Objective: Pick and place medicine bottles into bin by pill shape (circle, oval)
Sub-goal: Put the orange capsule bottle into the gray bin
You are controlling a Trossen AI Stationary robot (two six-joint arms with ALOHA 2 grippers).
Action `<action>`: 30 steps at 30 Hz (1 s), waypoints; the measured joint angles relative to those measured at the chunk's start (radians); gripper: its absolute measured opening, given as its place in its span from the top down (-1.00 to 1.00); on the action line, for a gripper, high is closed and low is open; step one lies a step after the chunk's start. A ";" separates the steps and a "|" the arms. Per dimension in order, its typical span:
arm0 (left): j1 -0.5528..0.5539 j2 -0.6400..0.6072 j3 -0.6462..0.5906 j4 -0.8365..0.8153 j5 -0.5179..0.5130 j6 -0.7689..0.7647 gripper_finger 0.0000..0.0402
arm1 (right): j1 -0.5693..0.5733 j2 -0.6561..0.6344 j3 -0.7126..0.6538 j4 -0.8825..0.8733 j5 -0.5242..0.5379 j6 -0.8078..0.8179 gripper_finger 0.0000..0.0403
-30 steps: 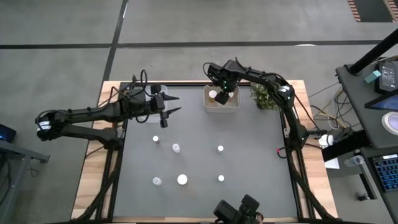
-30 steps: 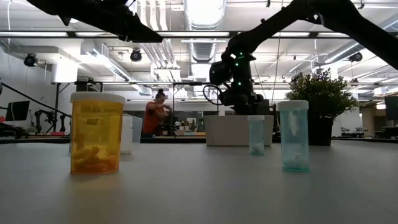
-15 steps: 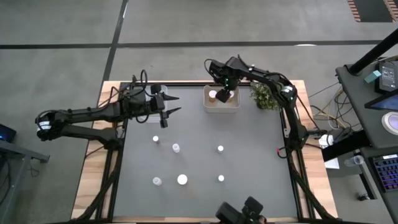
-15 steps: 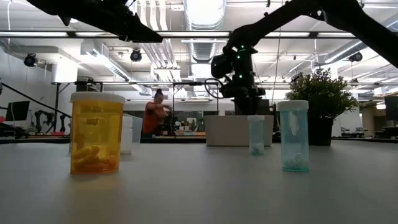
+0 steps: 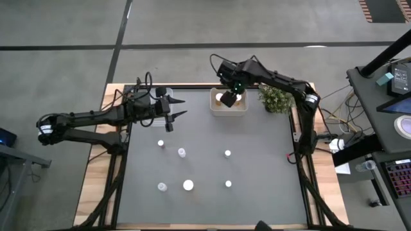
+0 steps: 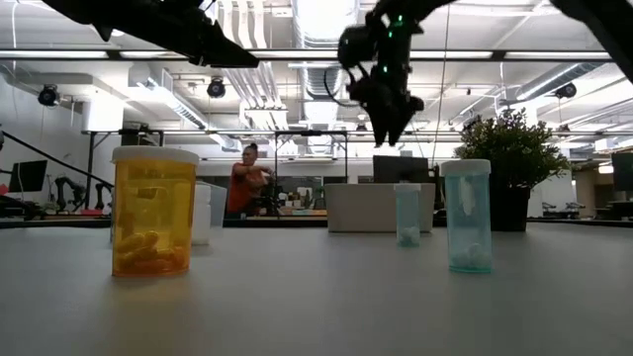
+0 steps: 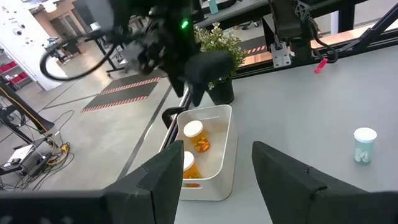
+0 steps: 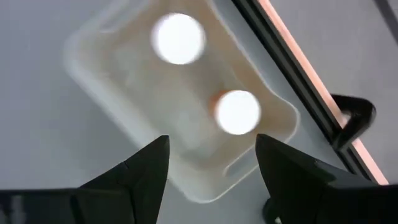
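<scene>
The right gripper [image 5: 232,92] was held released above the white bin [image 5: 228,110], where two orange bottles [image 7: 193,136] were stood, while the left gripper [image 5: 182,107] waited spread.

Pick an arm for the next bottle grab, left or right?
Left, probably. The left end effector is open and empty, near the closest bottle on the table. The right end effector is open too, but hangs over the bin, farther from most loose bottles.

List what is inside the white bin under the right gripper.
The white bin holds two orange bottles with white caps, standing upright. The open right gripper above hides part of the bin in the high view; pill shapes cannot be told.
</scene>
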State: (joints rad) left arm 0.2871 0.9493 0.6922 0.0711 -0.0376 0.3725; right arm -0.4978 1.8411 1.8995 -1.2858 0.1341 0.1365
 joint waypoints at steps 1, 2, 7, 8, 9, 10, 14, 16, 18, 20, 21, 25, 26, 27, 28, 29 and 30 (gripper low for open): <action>0.000 0.000 0.000 0.000 0.000 0.000 0.12 | 0.019 -0.014 -0.005 0.010 0.000 0.003 -0.16; 0.000 0.000 0.000 0.000 0.000 0.000 0.12 | 0.039 -0.028 -0.013 0.028 0.000 0.003 -0.16; 0.000 0.000 0.000 0.000 0.000 -0.003 0.12 | 0.146 -0.126 -0.113 0.181 0.000 -0.005 -0.16; 0.000 0.000 0.000 0.000 0.000 -0.009 0.12 | 0.167 -0.150 -0.147 0.224 0.000 -0.006 -0.16; 0.000 0.000 0.000 0.000 0.000 -0.019 0.12 | 0.188 -0.175 -0.181 0.261 0.000 -0.007 -0.16; 0.000 0.000 0.000 0.000 0.000 -0.023 0.12 | 0.211 -0.198 -0.221 0.304 0.000 -0.008 -0.16; 0.000 0.000 0.000 0.000 0.000 -0.025 0.12 | 0.291 -0.301 -0.391 0.483 0.000 -0.036 -0.16; 0.000 0.000 0.000 0.000 0.000 -0.026 0.12 | 0.322 -0.349 -0.473 0.572 0.000 -0.053 -0.16; 0.000 0.000 0.000 0.001 0.000 -0.027 0.12 | 0.349 -0.394 -0.551 0.665 0.002 -0.074 -0.16; 0.000 0.000 0.000 0.002 0.000 -0.028 0.12 | 0.372 -0.439 -0.626 0.751 0.007 -0.099 -0.16; 0.000 0.000 0.000 0.003 0.000 -0.031 0.12 | 0.382 -0.460 -0.662 0.795 0.008 -0.112 -0.16; 0.000 0.000 0.000 0.004 0.000 -0.082 0.12 | 0.413 -0.547 -0.799 0.960 0.008 -0.162 -0.16; 0.000 0.000 0.000 0.004 0.001 -0.097 0.12 | 0.416 -0.570 -0.831 0.996 0.008 -0.174 -0.16; 0.000 0.000 -0.002 0.005 0.001 -0.109 0.12 | 0.420 -0.592 -0.860 1.031 0.008 -0.185 -0.16; 0.000 0.000 -0.005 0.007 0.002 -0.126 0.12 | 0.423 -0.615 -0.889 1.063 0.009 -0.197 -0.16; 0.000 0.000 -0.010 0.008 0.002 -0.136 0.12 | 0.424 -0.638 -0.915 1.095 0.009 -0.208 -0.16; 0.000 0.000 -0.015 0.009 0.003 -0.155 0.12 | 0.424 -0.660 -0.941 1.127 0.008 -0.215 -0.16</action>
State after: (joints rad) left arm 0.2871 0.9493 0.6771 0.0802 -0.0349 0.2172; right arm -0.0738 1.1812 0.9589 -0.1591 0.1425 -0.0787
